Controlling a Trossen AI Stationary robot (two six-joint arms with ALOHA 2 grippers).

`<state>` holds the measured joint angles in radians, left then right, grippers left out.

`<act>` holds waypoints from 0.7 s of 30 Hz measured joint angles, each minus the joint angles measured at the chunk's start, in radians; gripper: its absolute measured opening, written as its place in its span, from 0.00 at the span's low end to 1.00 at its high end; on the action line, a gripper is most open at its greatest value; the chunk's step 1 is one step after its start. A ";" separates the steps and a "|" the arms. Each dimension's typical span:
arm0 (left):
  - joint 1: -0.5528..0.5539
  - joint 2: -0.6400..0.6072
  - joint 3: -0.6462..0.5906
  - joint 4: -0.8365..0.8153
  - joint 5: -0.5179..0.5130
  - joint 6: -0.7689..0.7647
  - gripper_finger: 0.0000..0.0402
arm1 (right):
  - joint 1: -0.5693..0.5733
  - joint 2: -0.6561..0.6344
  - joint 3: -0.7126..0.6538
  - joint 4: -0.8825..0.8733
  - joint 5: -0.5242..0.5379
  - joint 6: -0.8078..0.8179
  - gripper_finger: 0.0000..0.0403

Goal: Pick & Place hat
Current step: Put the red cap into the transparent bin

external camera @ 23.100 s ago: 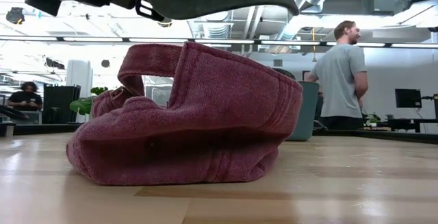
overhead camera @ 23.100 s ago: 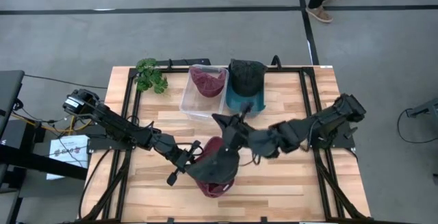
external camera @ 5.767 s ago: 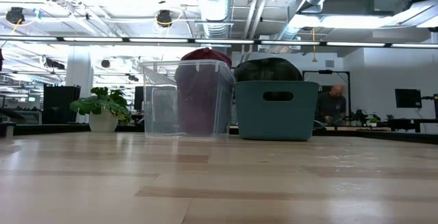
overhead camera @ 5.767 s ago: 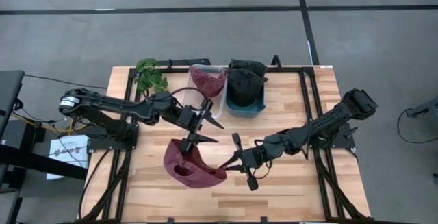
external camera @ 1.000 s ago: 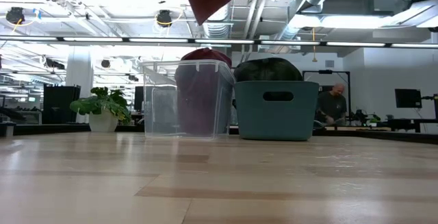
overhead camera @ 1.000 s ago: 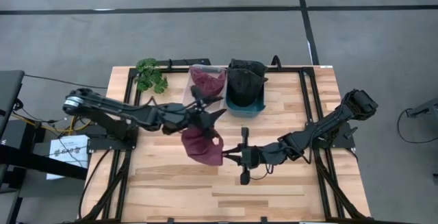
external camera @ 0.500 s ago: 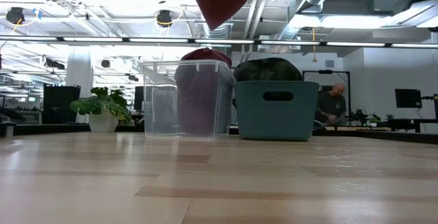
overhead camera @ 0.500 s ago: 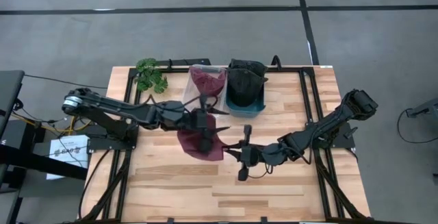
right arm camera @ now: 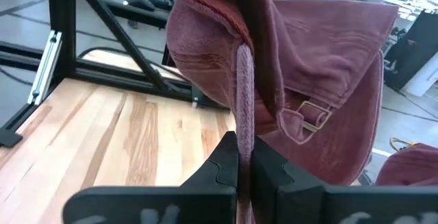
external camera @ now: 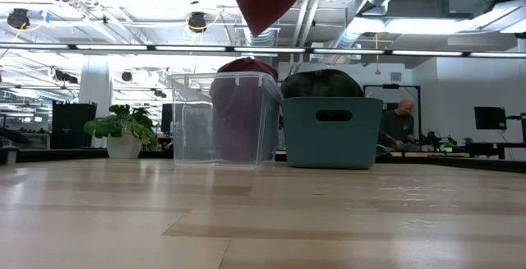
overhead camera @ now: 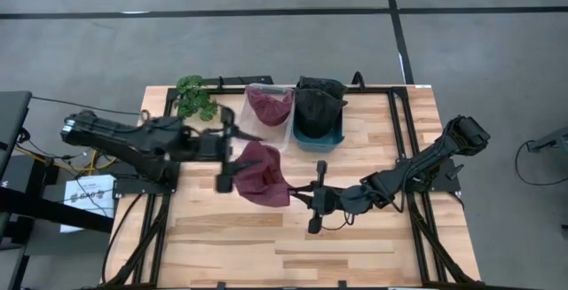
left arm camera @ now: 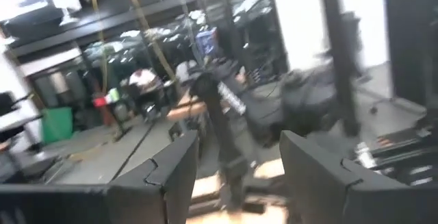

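Left pincer (overhead camera: 232,155) open, empty, pulled back from hat (overhead camera: 260,174). Right pincer (right arm camera: 239,157) clamped on hat strap, holds hat alone above worktop (overhead camera: 373,237); bin (overhead camera: 268,113) placement pending.

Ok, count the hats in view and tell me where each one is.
4. One maroon hat hangs from the right end effector above the table; another maroon hat fills the clear bin; two dark hats sit in the teal bin. More may lie hidden underneath.
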<state>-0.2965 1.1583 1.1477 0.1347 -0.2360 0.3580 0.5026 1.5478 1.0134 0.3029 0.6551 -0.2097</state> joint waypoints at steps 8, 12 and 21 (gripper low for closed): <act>-0.221 -0.056 -0.074 -0.108 -0.169 0.070 0.51 | 0.000 -0.015 0.001 0.053 0.065 -0.008 0.00; -0.331 0.013 -0.151 -0.020 -0.362 0.172 0.51 | 0.000 -0.035 0.001 0.080 0.079 -0.010 0.00; -0.414 0.166 -0.179 0.031 -0.654 0.194 0.51 | 0.000 -0.086 0.001 0.070 0.085 -0.035 0.00</act>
<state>-0.7106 1.3243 0.9688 0.1659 -0.8900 0.5520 0.5022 1.4619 1.0142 0.3731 0.7396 -0.2443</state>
